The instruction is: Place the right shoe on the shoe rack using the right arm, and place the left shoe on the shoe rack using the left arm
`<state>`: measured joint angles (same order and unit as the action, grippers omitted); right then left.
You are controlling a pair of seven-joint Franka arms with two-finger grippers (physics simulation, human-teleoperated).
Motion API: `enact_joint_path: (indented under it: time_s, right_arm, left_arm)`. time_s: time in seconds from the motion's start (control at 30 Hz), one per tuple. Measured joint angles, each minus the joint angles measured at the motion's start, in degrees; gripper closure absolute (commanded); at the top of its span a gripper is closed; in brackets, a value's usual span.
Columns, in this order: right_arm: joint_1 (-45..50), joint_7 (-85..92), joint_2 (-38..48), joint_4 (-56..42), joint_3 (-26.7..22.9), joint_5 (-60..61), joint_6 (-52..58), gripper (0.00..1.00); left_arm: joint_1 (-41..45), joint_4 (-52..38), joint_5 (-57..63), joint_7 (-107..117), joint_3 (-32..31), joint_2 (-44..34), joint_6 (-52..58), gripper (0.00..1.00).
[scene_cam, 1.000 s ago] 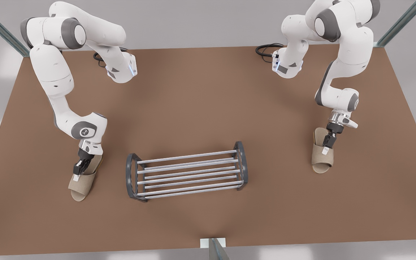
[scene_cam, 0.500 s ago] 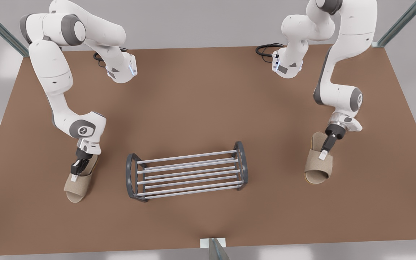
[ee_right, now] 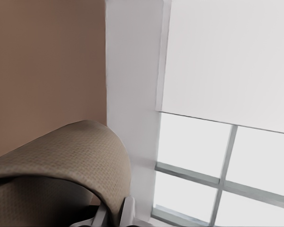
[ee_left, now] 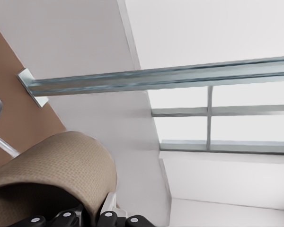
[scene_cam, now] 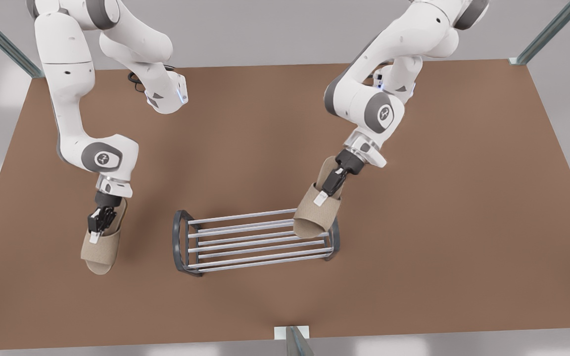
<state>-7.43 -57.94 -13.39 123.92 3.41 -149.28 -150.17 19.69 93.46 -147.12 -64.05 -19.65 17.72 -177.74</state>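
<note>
Since half a second ago the left end effector (scene_cam: 325, 194), clamped on the left slipper's (scene_cam: 314, 217) strap, has swung in from the front view's right, and the toe now hangs tilted over that end of the shoe rack (scene_cam: 176, 242). Placement looks close. The right end effector (scene_cam: 96, 230) grips the right slipper (scene_cam: 99, 252) beside the rack's other end, seemingly just clear of the worktop (scene_cam: 413, 272) and barely moved.

The brown surface (scene_cam: 413, 277) carries 1 thing directly — the shoe rack (scene_cam: 245, 242), near its middle — standing upright.
</note>
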Motion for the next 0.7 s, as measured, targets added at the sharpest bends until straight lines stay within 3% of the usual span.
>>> enact_joint_path:
  time_s: [0.13, 0.3, 0.47, 0.7]
  right_arm:
    - [0.0, -1.0, 3.1, -0.9, 0.4, 0.1, -7.2, 0.79]
    - [0.1, -2.6, 4.3, -0.9, 0.8, -0.1, -13.0, 0.79]
    - [0.4, -3.7, 4.3, -0.8, 1.0, -0.8, -15.7, 0.79]
    - [0.3, -4.7, 4.2, -0.9, 0.9, -2.4, -17.2, 0.79]
  left_arm:
    - [6.6, -12.2, -1.2, 1.2, 1.0, 7.9, -8.5, 0.72]
    - [19.5, -25.7, -1.6, 3.6, 10.5, 17.3, -15.3, 0.72]
    - [20.5, -28.7, -1.0, 5.7, 16.2, 22.8, -18.1, 0.72]
    - [22.6, -32.9, -0.5, 7.8, 17.7, 28.6, -19.3, 0.72]
